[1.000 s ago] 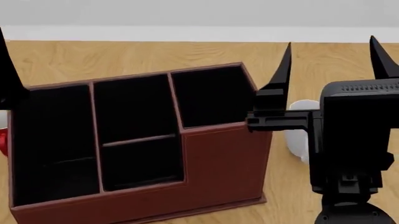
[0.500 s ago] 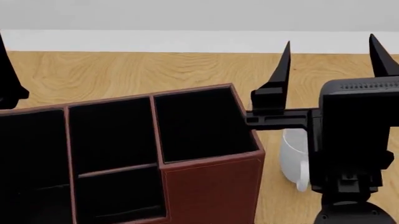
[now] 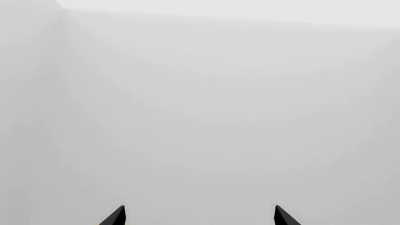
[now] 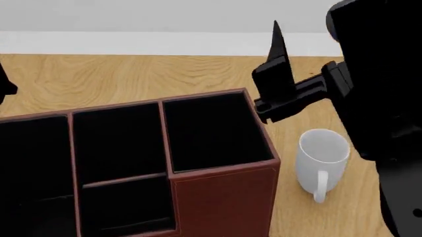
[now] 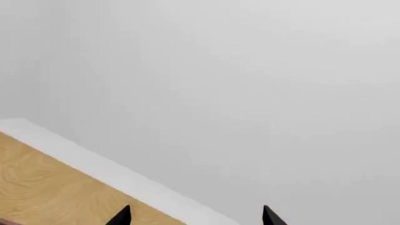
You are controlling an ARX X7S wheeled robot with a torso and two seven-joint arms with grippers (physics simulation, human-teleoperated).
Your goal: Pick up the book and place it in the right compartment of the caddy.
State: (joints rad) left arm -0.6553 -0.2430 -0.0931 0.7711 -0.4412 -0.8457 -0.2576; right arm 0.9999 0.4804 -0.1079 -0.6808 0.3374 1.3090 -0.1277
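Note:
The reddish-brown caddy (image 4: 224,202) with a black interior fills the lower left of the head view. Its right compartment (image 4: 207,131) is the tall square section and looks empty. The book is not in view in any frame. My right gripper (image 5: 196,216) is open and empty, raised above the table just right of the caddy's back corner. One of its fingers (image 4: 277,59) shows in the head view, and the other is cut off by the top edge. My left gripper (image 3: 200,216) is open and empty and faces a blank grey wall. Only a sliver of it (image 4: 5,85) shows at the head view's left edge.
A white mug (image 4: 321,157) stands upright on the wooden table (image 4: 132,79) just right of the caddy, handle toward me. A pale wall and baseboard run along the table's far side. My right arm's black body (image 4: 382,89) blocks the right edge.
My right arm has lifted and swung, so its gripper sits higher and further left and the white mug is uncovered. A second ago the head view shifted, moving the caddy down and left in view.

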